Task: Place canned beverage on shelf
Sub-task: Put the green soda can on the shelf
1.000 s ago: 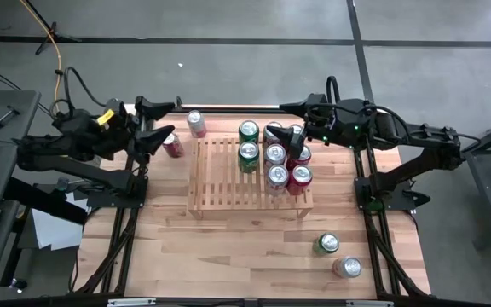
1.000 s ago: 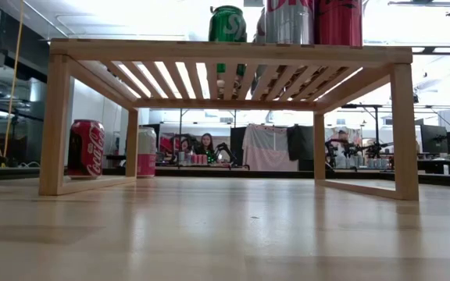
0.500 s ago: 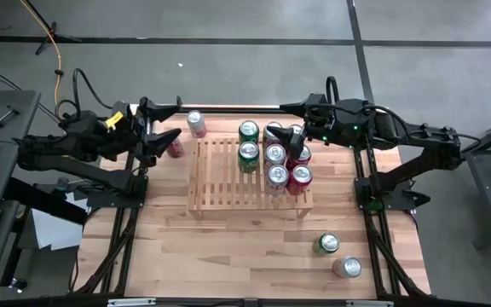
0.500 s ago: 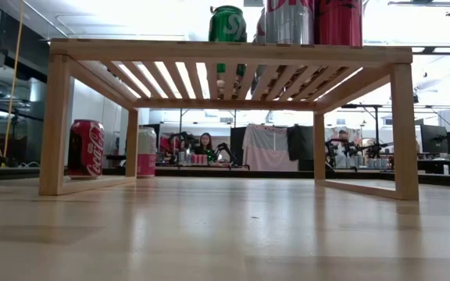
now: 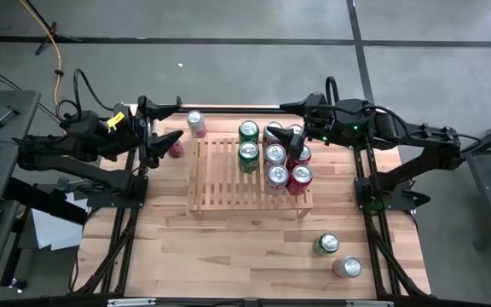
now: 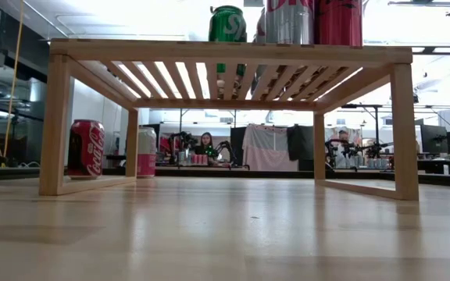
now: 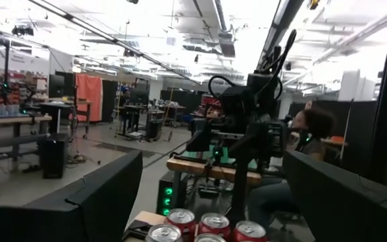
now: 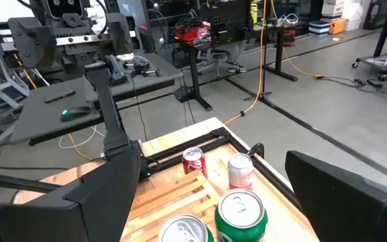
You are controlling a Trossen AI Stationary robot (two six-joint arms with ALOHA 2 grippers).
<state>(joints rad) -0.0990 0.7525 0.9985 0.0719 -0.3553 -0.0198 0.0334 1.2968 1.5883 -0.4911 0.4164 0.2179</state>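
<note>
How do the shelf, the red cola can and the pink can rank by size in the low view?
1. shelf, by far the largest.
2. red cola can.
3. pink can, which looks smaller, but it stands farther back and is partly hidden by a shelf leg, so the two cans may really match.

The wooden table carries the slatted shelf, holding perhaps eight cans; four more cans stand directly on it.
</note>
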